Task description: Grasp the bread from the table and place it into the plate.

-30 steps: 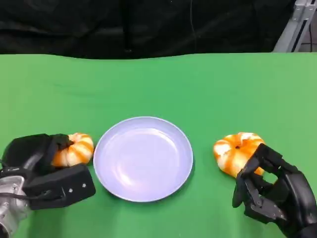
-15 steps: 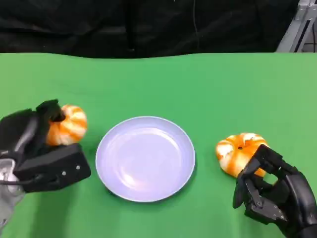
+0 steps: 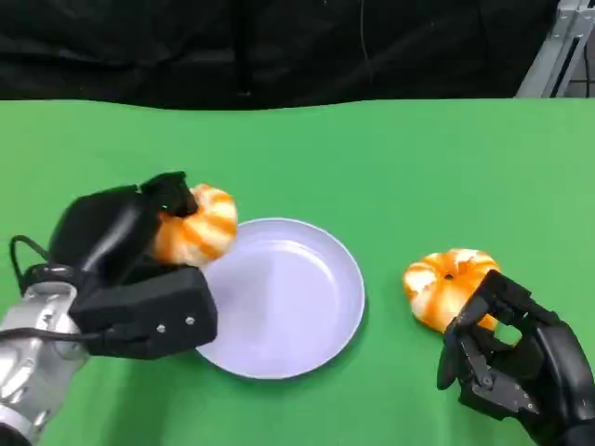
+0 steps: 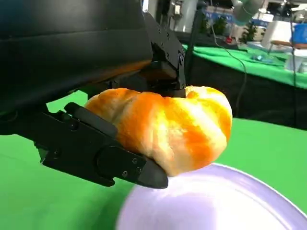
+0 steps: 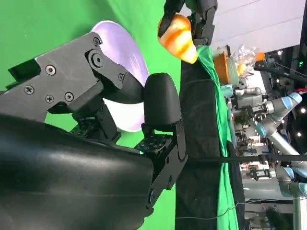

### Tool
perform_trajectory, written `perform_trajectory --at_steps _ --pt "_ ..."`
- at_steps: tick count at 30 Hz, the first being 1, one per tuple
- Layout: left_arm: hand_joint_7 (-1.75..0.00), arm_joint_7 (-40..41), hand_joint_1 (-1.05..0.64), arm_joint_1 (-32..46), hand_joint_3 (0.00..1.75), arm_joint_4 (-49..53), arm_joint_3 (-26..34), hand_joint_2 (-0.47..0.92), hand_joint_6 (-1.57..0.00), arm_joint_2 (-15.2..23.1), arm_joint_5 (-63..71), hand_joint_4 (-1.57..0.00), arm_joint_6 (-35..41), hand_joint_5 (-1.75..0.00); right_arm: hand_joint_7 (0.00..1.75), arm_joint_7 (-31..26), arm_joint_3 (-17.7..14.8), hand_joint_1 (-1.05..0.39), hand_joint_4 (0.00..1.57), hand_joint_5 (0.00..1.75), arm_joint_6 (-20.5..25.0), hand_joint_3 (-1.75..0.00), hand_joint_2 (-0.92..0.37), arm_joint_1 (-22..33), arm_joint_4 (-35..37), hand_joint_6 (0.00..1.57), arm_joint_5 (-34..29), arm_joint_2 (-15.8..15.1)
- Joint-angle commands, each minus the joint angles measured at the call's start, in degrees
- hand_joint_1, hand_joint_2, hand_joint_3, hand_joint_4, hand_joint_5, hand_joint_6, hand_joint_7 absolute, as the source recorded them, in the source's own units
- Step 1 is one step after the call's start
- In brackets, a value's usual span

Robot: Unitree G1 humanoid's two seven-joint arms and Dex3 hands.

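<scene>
Green table (image 3: 390,149), far edge against a black backdrop. Lavender plate (image 3: 307,307) lies near the near edge, about midway across. Orange-and-white striped bread roll (image 3: 444,283) lies on the green surface toward the right edge, apart from the plate.

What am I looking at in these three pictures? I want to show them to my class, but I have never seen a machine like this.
This is a humanoid robot at a green table, seen through its own cameras. One picture looks down from its head; the other two come from cameras at each wrist, so they appear tilted. Its black left hand holds a striped orange bread roll above the edge of a pale plate; the left wrist view shows that roll up close between the fingers. A second roll lies on the table beside the plate, right in front of the right hand, which holds nothing.
</scene>
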Motion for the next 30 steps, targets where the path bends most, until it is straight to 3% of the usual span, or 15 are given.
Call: perform_trajectory --at_steps 1,5,10,19,22,23,24,25,26,27,28,30 --pt "-1.58 -0.2 0.01 -2.2 0.31 2.8 -1.4 0.91 -0.67 -1.4 1.3 -0.71 -0.8 -1.75 1.75 -0.5 -0.2 -0.14 0.83 1.75 0.6 -1.11 -0.6 -0.1 -0.7 0.6 0.5 -0.6" --pt "-1.61 1.0 -0.02 -3.9 0.33 6.4 -2.8 0.92 -0.64 -3.0 2.4 -0.72 -2.2 -1.75 1.75 -0.2 -0.1 -0.14 0.82 1.75 0.0 -1.1 -0.59 -0.2 -0.4 0.6 0.6 -0.5" --pt "-1.35 1.2 -0.06 -5.8 0.36 11.2 -4.2 0.92 -0.77 -5.0 2.6 -0.7 -4.5 -1.75 1.75 -0.3 0.0 -0.13 0.82 1.75 0.0 -1.11 -0.6 -0.3 -0.3 0.6 0.5 -0.3" --pt "-1.33 -1.0 -0.06 -8.0 0.38 18.3 -5.1 0.92 -0.75 -7.8 0.6 -0.66 -9.3 -1.7 1.75 -0.7 0.4 -0.12 0.82 1.75 0.1 -1.11 -0.61 0.0 -1.0 0.6 0.4 -0.1" --pt "-0.88 -1.7 -0.08 -8.3 0.38 19.1 -5.4 0.92 -0.89 -7.8 0.8 -0.75 -10.2 -1.32 1.75 -1.0 0.5 -0.12 0.82 1.75 0.6 -1.11 -0.6 0.2 -1.5 0.6 0.3 -0.1" --pt "-0.54 -2.2 -0.13 -8.3 0.35 18.7 -5.8 0.92 -0.92 -7.5 1.4 -0.69 -10.0 -1.14 1.75 -1.1 0.5 -0.12 0.83 1.75 0.7 -1.11 -0.61 0.2 -1.7 0.6 0.2 -0.2" --pt "-0.33 -2.7 -0.17 -8.4 0.35 18.4 -6.0 0.92 -0.93 -7.3 1.8 -0.66 -9.7 -1.01 1.75 -1.1 0.6 -0.12 0.83 1.75 0.8 -1.11 -0.61 0.2 -1.7 0.6 0.2 -0.2" --pt "-0.23 -4.1 -0.2 -8.3 0.34 17.6 -6.7 0.92 -0.94 -6.6 2.5 -0.64 -9.5 -0.95 1.75 -1.2 0.6 -0.13 0.82 1.75 0.9 -1.11 -0.61 0.3 -1.9 0.6 0.2 -0.3" --pt "-0.1 -5.2 -0.44 -8.3 0.37 17.1 -7.2 0.92 -0.74 -6.0 2.9 -0.46 -9.5 -0.54 1.75 -1.3 0.7 -0.13 0.82 1.75 1.1 -1.11 -0.6 0.3 -2.0 0.6 0.2 -0.3" --pt "-0.05 -6.1 -0.55 -8.2 0.39 16.7 -7.5 0.92 -0.65 -5.7 3.0 -0.42 -9.6 -0.33 1.75 -1.3 0.7 -0.13 0.82 1.75 1.1 -1.11 -0.6 0.3 -2.0 0.6 0.2 -0.4" --pt "-0.02 -6.6 -0.65 -8.1 0.4 16.5 -7.6 0.92 -0.57 -5.4 3.1 -0.36 -9.6 -0.18 1.75 -1.3 0.7 -0.13 0.82 1.75 1.1 -1.12 -0.6 0.3 -2.0 0.6 0.3 -0.4" --pt "-0.01 -8.0 -0.79 -8.1 0.42 16.5 -7.9 0.92 -0.46 -5.0 2.8 -0.23 -10.3 -0.06 1.75 -1.1 0.7 -0.13 0.82 1.75 0.6 -1.12 -0.6 0.3 -1.8 0.6 0.3 -0.4"
